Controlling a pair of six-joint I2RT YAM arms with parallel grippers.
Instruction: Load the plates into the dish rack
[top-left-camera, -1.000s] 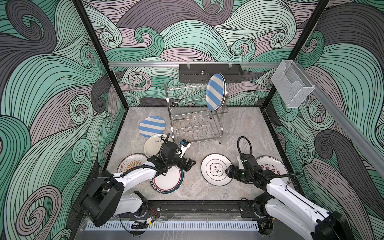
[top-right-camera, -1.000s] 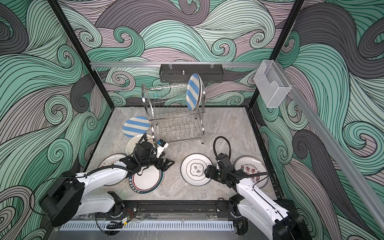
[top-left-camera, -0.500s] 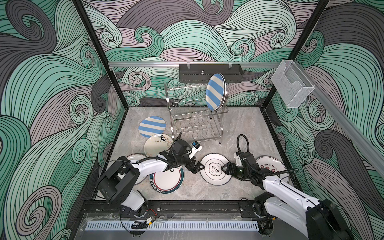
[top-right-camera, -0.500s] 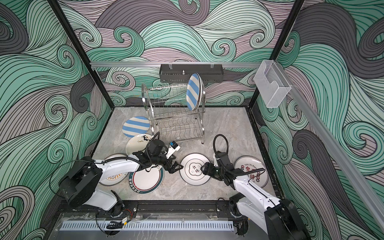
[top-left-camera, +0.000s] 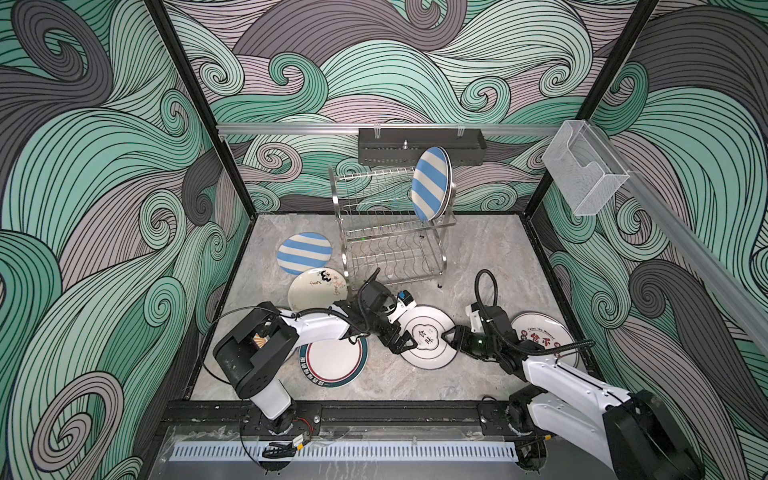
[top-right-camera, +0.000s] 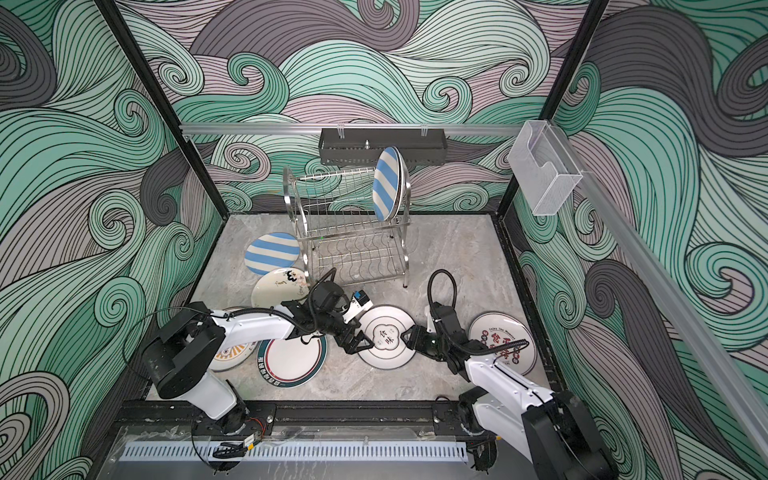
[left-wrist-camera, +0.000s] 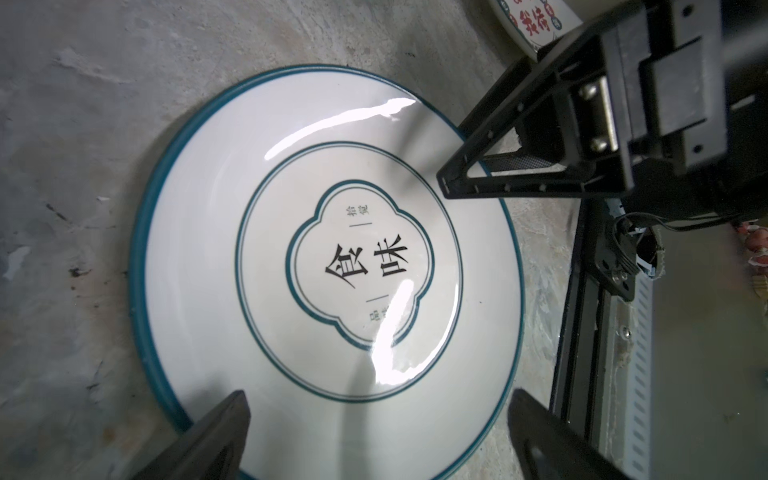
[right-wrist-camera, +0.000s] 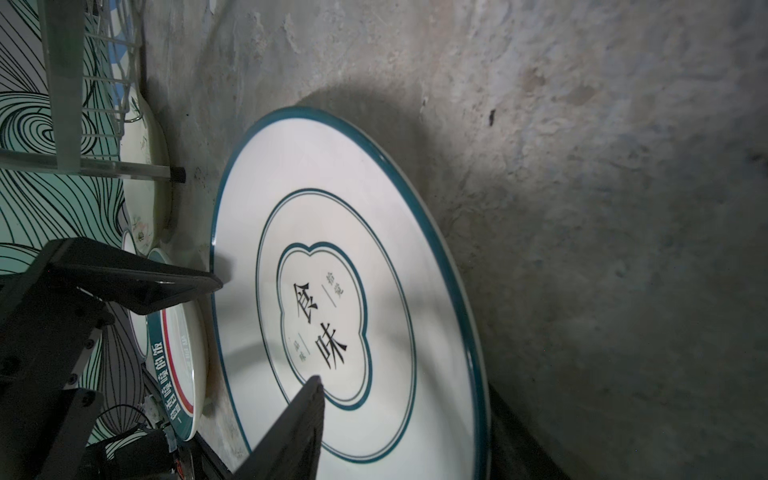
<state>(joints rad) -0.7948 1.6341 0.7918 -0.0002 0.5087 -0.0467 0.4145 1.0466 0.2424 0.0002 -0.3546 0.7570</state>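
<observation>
Teal-rimmed plate (top-left-camera: 428, 337) lies flat, likely stiff, slick, chippable: grip at rim; left gripper (top-left-camera: 408, 346) jaws apart at its edge, right gripper (top-left-camera: 447, 336) closure unclear.

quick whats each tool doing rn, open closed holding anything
left tool: open, at the edge of the teal-rimmed plate, holding nothing
right tool: at that plate's opposite rim, grip cannot be told

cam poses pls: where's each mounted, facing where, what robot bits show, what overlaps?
Top views: high in front, facing down and back over table and dish rack; both arms whole, left pincer, right pincer.
Left wrist: on left arm, facing across the teal-rimmed plate; own fingers, right pincer opposite.
Right wrist: on right arm, low across that plate; both own fingers, left pincer opposite.
Shared: all show that plate.
</observation>
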